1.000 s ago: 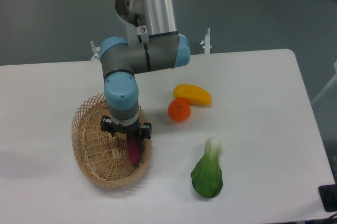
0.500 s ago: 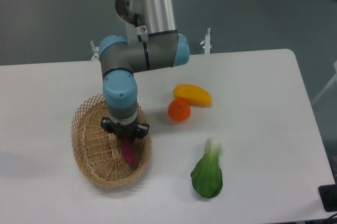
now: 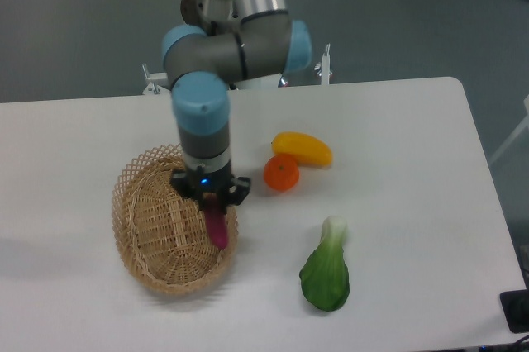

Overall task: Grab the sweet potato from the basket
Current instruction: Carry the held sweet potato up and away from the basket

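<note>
We have the hand point(image 3: 214, 200) clenched on the sweet potato's point(image 3: 217, 227) top end, hanging over the basket point(image 3: 142, 244); only lifting it clear appears left.

- We see a white table point(image 3: 397, 170) with rounded corners filling most of the view.
- Behind it lies a dull grey-green floor point(image 3: 397, 13).
- Even, soft light casts faint shadows.

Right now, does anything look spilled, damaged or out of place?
Nothing stands out. The claw grips the sweet potato, which hangs end-down over the basket. The other produce lies intact on the table.
</note>
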### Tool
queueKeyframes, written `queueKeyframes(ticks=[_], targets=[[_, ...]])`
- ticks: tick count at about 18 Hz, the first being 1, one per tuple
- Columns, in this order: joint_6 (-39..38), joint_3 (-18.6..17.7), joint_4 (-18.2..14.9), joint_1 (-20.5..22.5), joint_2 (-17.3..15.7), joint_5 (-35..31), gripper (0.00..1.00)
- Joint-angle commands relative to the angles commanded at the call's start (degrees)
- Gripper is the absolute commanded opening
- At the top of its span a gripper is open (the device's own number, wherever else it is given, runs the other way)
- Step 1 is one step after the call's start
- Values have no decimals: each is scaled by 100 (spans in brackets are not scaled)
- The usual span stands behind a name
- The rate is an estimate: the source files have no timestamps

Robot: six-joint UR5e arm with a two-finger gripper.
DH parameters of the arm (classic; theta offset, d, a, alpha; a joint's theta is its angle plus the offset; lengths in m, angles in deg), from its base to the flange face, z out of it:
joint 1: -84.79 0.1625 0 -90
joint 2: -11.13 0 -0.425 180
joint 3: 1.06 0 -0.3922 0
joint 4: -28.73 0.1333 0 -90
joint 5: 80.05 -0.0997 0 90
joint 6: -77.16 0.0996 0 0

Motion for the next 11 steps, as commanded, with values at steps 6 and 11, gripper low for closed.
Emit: queueKeyframes(ticks=[6, 11], targets=[[1091, 9, -26, 888, -115, 0, 3], [2224, 0, -158, 1564, -194, 0, 4]])
